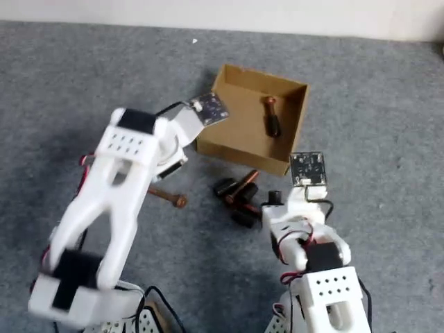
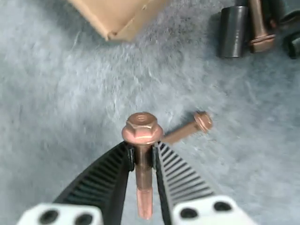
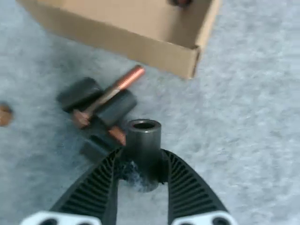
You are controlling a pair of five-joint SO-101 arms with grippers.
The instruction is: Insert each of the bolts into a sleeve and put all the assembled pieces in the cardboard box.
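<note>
Left gripper (image 2: 143, 152) pinches a copper bolt (image 2: 142, 131) just under its head, above grey carpet (image 2: 70, 93) where a second bolt (image 2: 190, 130) lies loose nearby. Right gripper (image 3: 142, 161) clamps an upright dark sleeve (image 3: 144, 136) — crowded just beside it is a jumble of sleeves and bolts (image 3: 101, 105), lying near the front wall of the cardboard box (image 1: 239, 146). One assembled piece (image 1: 272, 118) lies inside the box.
</note>
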